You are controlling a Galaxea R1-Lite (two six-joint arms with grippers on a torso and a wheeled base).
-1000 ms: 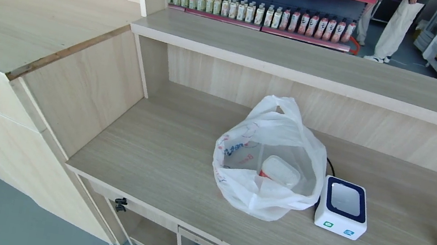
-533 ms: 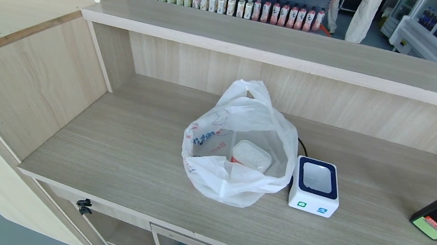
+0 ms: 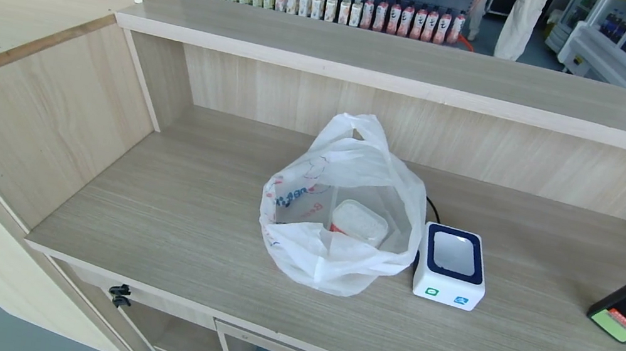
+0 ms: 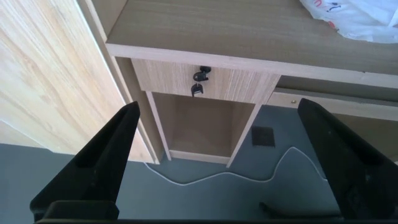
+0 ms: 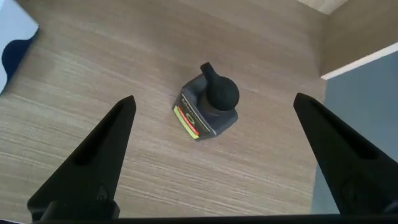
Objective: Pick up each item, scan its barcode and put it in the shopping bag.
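My right gripper (image 5: 214,98) hangs with its jaws spread wide and nothing in them. The dark pump bottle with a green-and-red label (image 5: 208,106) sits on the pale wood-grain counter (image 3: 186,211) straight beneath the gap between them. It stands upright.

My left gripper (image 4: 217,106) is just as wide apart and empty, held low in front of the counter's edge, with a drawer lock with its key (image 4: 199,81) ahead of the jaws.

Out from the right jaws toward my left arm comes the white box scanner with a dark-blue framed window (image 3: 452,265). Just beside it is the white plastic shopping bag (image 3: 335,230), mouth up, with a white-lidded tub (image 3: 360,221) already inside.

Over the last second the head camera has swung across from the cabinet side and settled; nothing on the counter has itself moved. I judge the bottle is the next item to lift and scan.

Print shows on the bottle's label and the bag's side; I leave it unread. Farthest off, rows of drink bottles (image 3: 316,4) line a shop shelf.
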